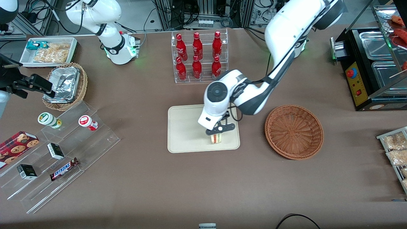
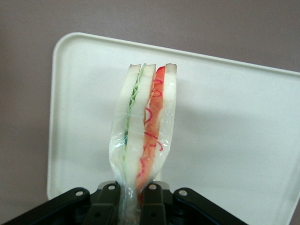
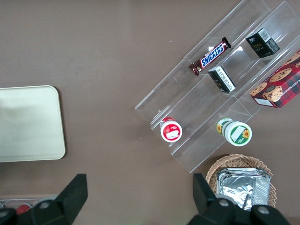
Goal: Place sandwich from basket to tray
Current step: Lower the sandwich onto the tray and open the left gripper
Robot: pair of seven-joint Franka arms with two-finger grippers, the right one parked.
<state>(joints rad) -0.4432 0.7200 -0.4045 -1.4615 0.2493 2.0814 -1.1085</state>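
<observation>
The gripper point(image 1: 219, 132) hangs over the tray point(image 1: 184, 127), its fingers point(image 2: 152, 199) clamped on the wrapped sandwich point(image 1: 216, 138), near the tray's edge nearest the front camera. The rest of the tray is bare, so there is open room under and beside the load. The basket point(image 1: 294, 131) sits near the tray toward the working arm's end, with a strip of bare table point(image 1: 203, 184) between. The bottle rack point(image 1: 199, 57) stands farther from the camera, apart from the tray.
</observation>
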